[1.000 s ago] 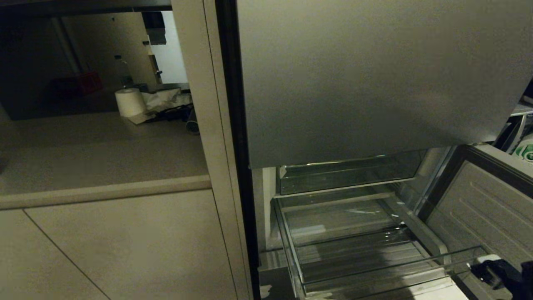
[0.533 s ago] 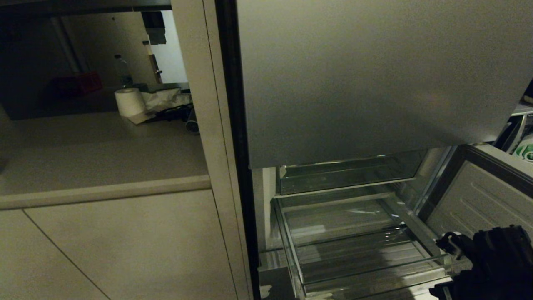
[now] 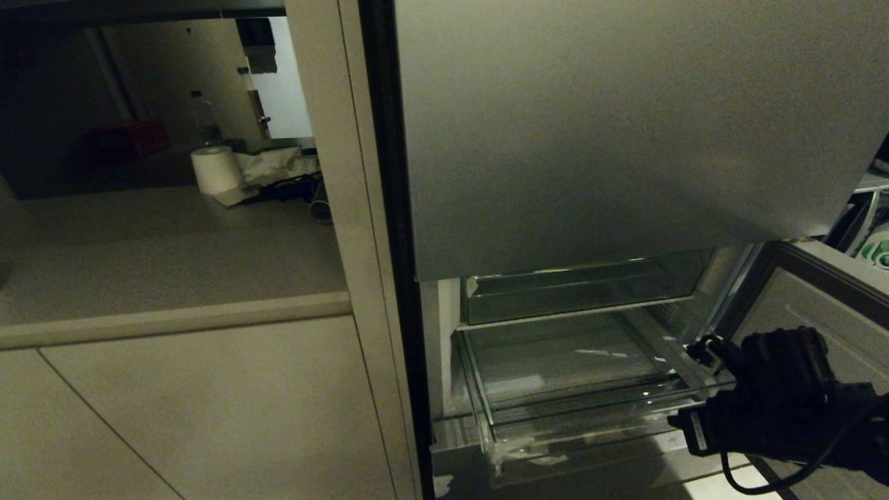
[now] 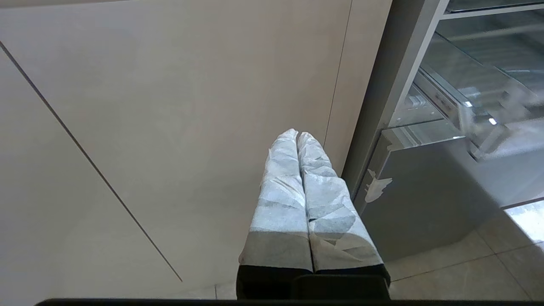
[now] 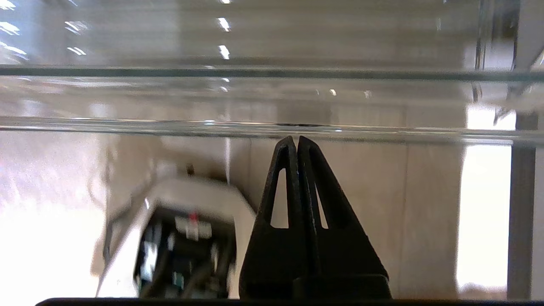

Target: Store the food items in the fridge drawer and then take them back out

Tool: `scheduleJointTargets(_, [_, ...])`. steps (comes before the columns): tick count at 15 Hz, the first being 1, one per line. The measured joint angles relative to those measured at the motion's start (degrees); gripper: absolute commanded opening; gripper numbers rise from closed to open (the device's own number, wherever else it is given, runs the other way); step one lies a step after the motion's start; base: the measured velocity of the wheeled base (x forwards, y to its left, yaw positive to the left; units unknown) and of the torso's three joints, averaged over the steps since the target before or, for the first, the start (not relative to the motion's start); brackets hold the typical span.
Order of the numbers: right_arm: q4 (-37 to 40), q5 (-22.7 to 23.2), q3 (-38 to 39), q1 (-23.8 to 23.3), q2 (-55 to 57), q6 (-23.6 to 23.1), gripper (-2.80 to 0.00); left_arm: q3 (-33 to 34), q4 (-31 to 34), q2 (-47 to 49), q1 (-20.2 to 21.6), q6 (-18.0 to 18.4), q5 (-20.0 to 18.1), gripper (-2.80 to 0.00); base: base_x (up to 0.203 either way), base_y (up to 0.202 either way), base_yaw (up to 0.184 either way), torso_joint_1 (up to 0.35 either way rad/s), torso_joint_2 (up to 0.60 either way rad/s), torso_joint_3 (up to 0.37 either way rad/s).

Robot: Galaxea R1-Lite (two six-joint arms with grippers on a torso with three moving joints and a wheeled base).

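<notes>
The fridge drawer (image 3: 590, 410), a wide clear bin, sits low in the open fridge and I see nothing inside it. The food items are out of view. My right gripper (image 3: 680, 423) is at the drawer's front right corner. In the right wrist view its black fingertips (image 5: 296, 138) are pressed together, shut on nothing, against the drawer's glossy rim (image 5: 170, 125). My left gripper (image 4: 297, 134), fingers wrapped in pale tape, is shut and empty, parked by the beige cabinet panel left of the fridge. The drawer's corner (image 4: 467, 110) shows beyond it.
A shallower clear tray (image 3: 583, 292) sits above the drawer. The upper fridge door (image 3: 625, 125) is closed and the lower door (image 3: 812, 305) stands open at the right. A paper roll (image 3: 217, 170) is on the counter at the left. My base (image 5: 182, 250) shows below the drawer's rim.
My right arm has come up and in from the lower right edge to the drawer's front. The drawer has slid back into the fridge. The left arm has not moved.
</notes>
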Motion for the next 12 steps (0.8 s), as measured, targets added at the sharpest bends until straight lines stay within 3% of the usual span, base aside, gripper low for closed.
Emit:
scheduleJointTargets(5, [-4.62, 6.39, -6.54, -0.37, 5.98, 0.06, -2.8, 0.0, -0.02, 0.0, 0.0, 0.0, 0.0, -2.8, 0.0, 0.0, 0.0, 0.0, 0.0, 0.0])
scheduleJointTargets(12, [-8.57, 6.61, -10.05, -1.14, 12.04, 0.37, -2.8, 0.02, -0.02, 0.0, 0.0, 0.0, 0.0, -2.8, 0.0, 0.0, 0.0, 0.0, 0.0, 0.0])
